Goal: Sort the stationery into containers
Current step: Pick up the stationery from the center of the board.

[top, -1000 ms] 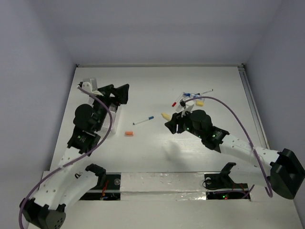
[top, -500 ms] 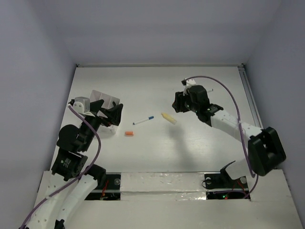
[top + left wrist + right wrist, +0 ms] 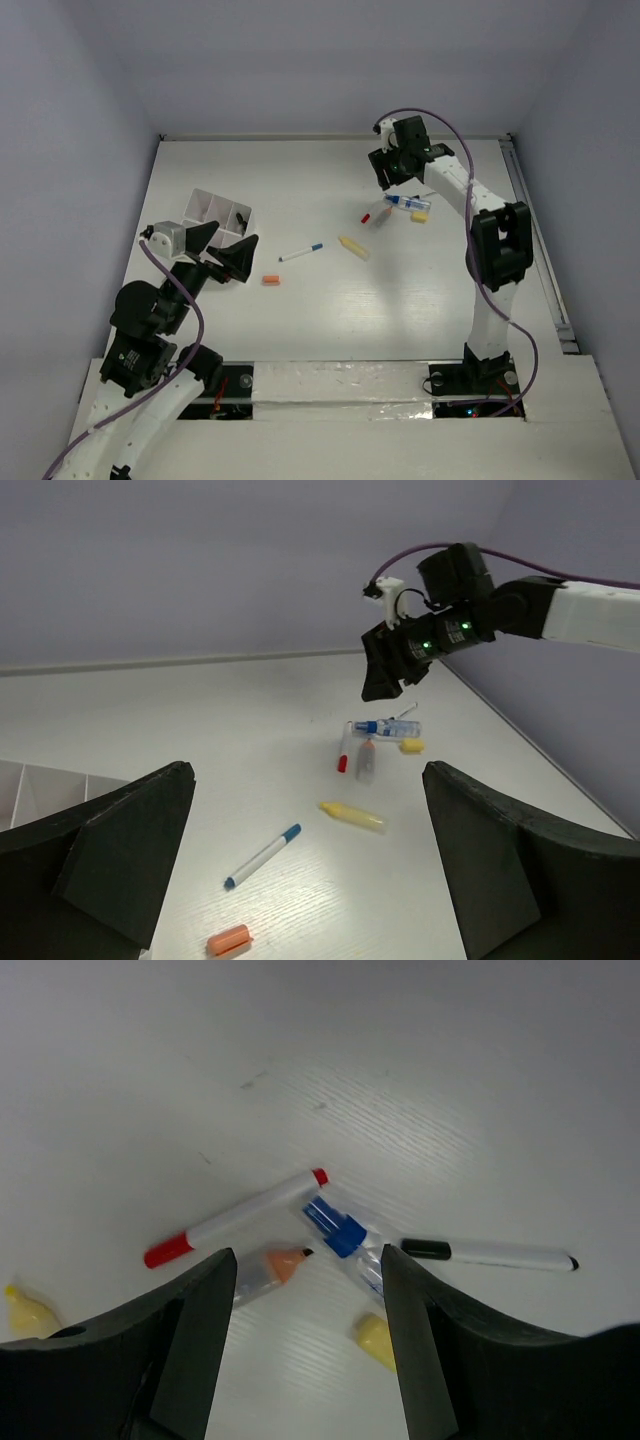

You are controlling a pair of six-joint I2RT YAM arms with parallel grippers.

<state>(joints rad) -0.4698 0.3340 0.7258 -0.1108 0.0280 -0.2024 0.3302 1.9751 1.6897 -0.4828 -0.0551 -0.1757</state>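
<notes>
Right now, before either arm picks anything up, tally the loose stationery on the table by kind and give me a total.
Pens: 3 (blue-capped pen, red-capped pen, black-capped pen)
Tubes: 3 (cream tube, blue-capped clear tube, orange-tipped tube)
Small eraser-like bits: 2 (orange bit, yellow bit)
Total: 8

A white, faintly grained table (image 3: 400, 310) is boxed in by plain pale lavender walls (image 3: 330, 70) left, far and right. A metal rail (image 3: 533, 230) lines its right edge, silvery tape (image 3: 340, 381) the near edge.
</notes>
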